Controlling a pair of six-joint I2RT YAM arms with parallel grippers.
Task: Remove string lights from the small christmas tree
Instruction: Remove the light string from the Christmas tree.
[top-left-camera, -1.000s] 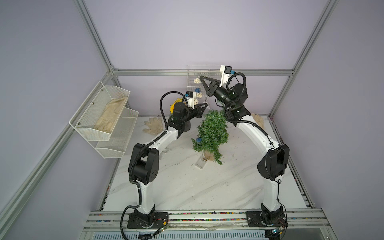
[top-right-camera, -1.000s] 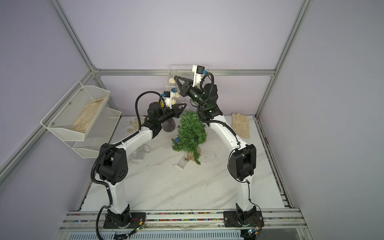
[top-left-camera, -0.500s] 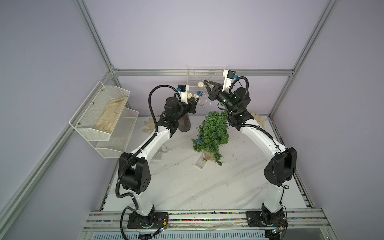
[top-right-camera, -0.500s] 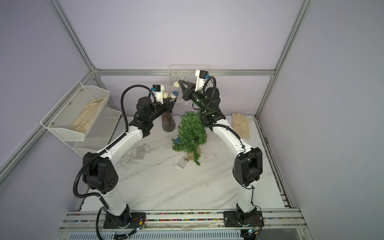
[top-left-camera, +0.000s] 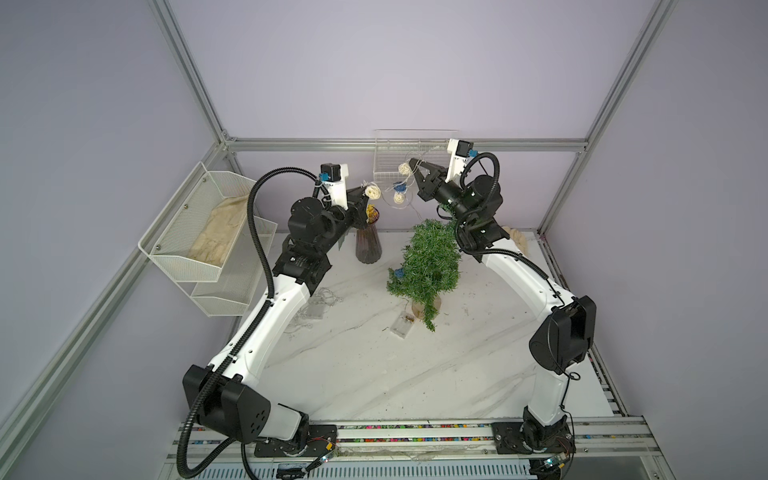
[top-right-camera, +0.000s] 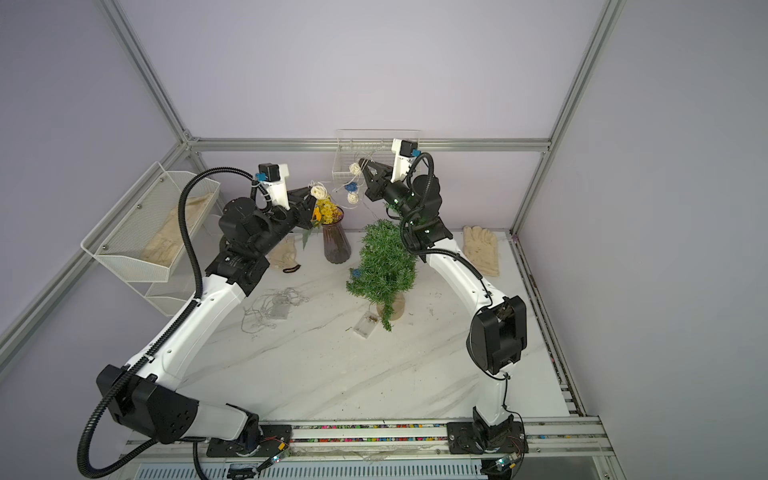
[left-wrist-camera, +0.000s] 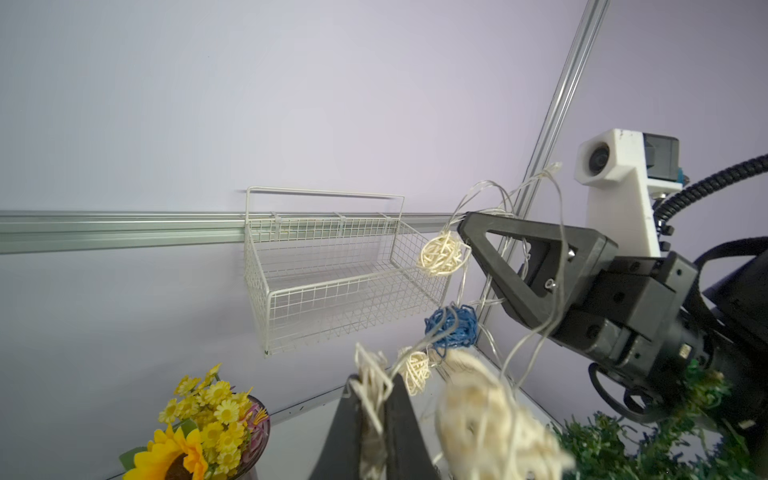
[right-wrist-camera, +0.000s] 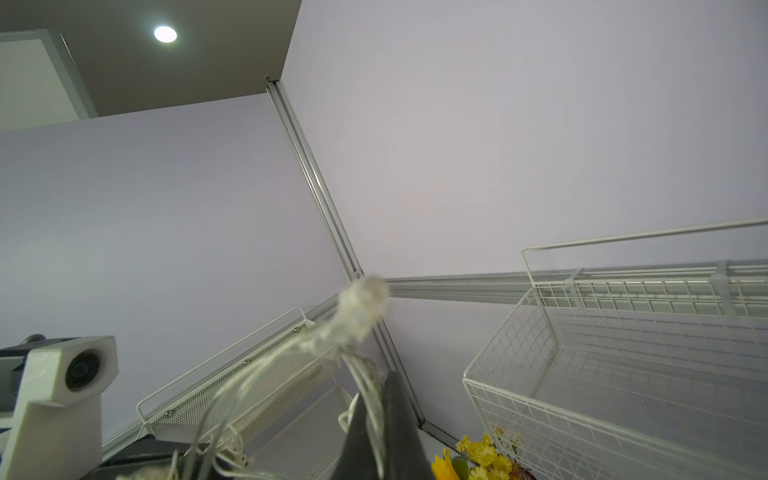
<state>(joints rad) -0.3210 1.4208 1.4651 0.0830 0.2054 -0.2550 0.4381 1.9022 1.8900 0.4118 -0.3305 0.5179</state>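
Leftward, my left end effector (left-wrist-camera: 375, 386) has pulled away; it and the right end effector (top-left-camera: 411, 163) both pinch the string lights (left-wrist-camera: 452, 330), strand spanning crosswise, higher than the tree (top-left-camera: 428, 266).

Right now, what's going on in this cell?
Both arms hold the lights up over the tree. The right claw is shut on the wire, high above the tree. The left claw has wire between nearly closed jaws, but whether it grips is unclear. Several balls hang in the air between the two. One blue ball sits in the branches, and the battery box lies on the table by the tree's base. Removal is not finished.
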